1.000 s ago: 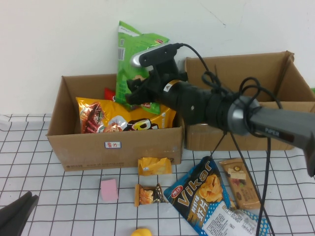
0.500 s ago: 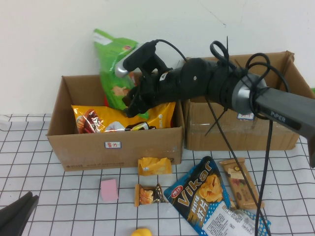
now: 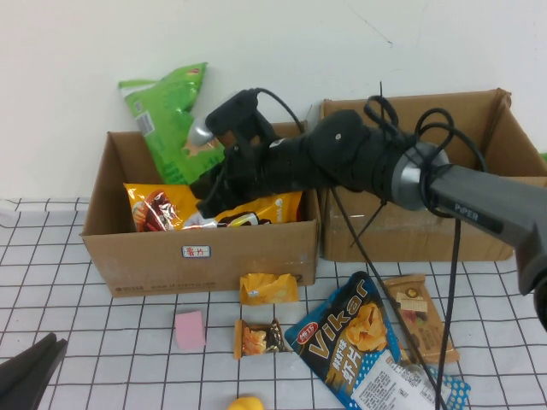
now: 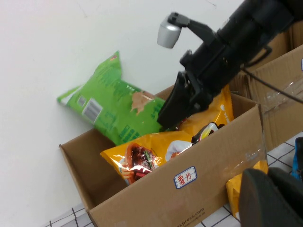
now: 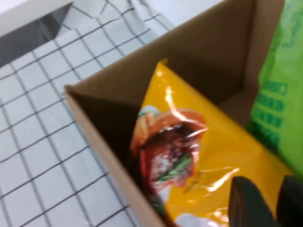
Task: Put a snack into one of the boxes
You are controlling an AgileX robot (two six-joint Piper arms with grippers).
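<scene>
Snacks fill the brown box point(image 3: 205, 256) with the red-written label. The right gripper point(image 3: 214, 184) reaches into that box, its fingers close together with a thin gap and something between them, as far as the view lets me tell. Behind it a green bag point(image 3: 171, 120) leans on the back wall; under it lies a yellow bag point(image 3: 171, 209). The left gripper point(image 3: 26, 376) rests shut, far off at the near table edge.

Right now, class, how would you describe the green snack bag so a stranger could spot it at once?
Find the left cardboard box, the one with the red-written label. The green bag leans against the wall at its back left corner, just beyond the right gripper. It is the only green bag; the one beside it is orange.
</scene>
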